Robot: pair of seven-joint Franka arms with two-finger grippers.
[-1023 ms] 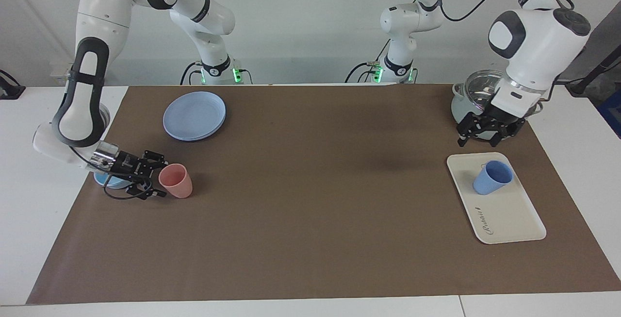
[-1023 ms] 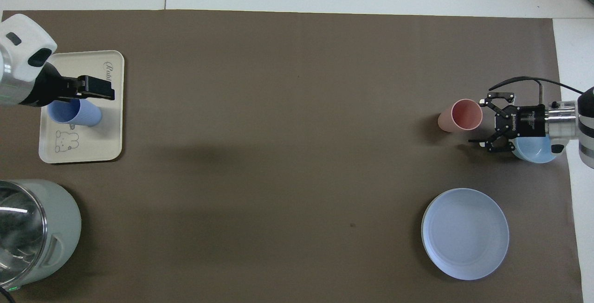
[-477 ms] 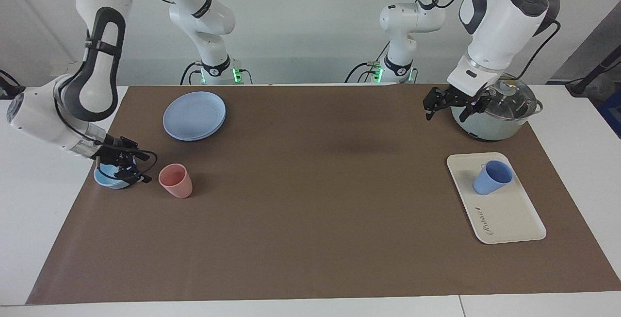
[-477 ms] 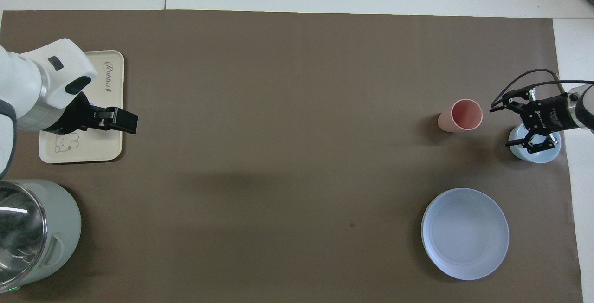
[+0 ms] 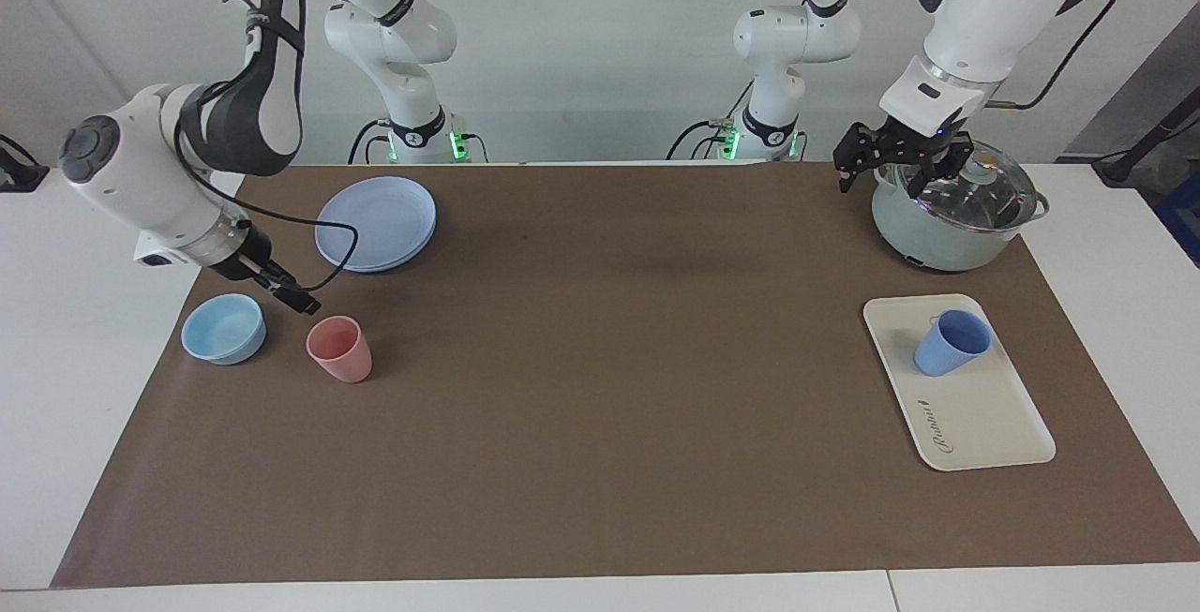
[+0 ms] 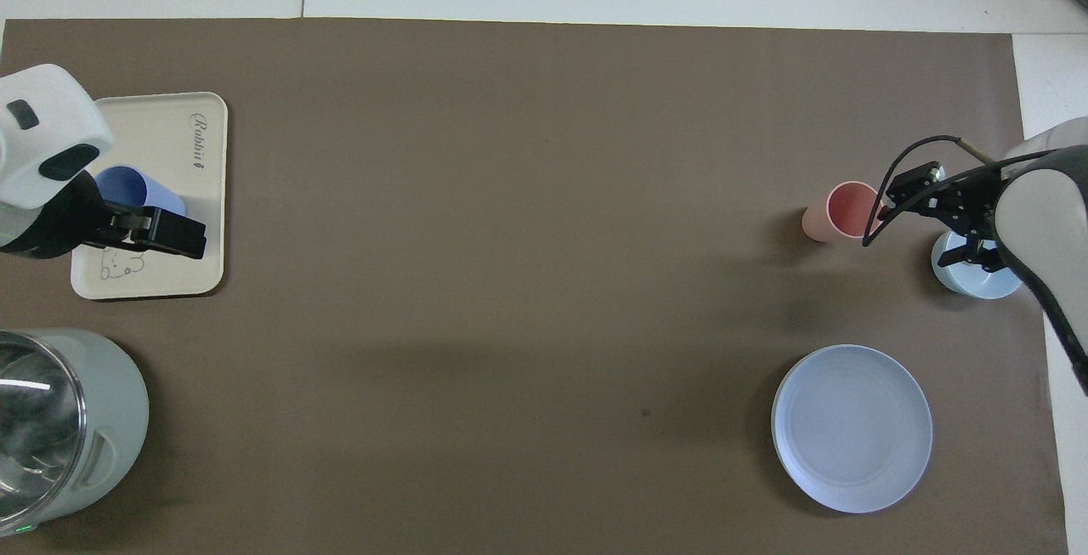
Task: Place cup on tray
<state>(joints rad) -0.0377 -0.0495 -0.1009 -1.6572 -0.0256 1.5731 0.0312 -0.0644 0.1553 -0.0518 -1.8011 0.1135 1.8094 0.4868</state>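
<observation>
Standing upright on the tray [image 5: 975,425] (dark script near its far end, seemingly "Rabbit"), the cup [image 5: 951,342] is untouched, while the left gripper [image 5: 898,160] hangs spread near the tray and the right gripper [image 5: 281,289], fingers unreadable, hovers near the pink cup [image 5: 339,349].

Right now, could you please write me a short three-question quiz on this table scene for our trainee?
1. True or false: the cup stands on the tray.
2. Which thing is nearest the pink cup? A) pot B) light-blue bowl C) tray
3. Fill in: the left end effector hangs near the ____.

Key: 1 true; 2 B; 3 tray. The right end effector holds nothing, near the plates.
</observation>
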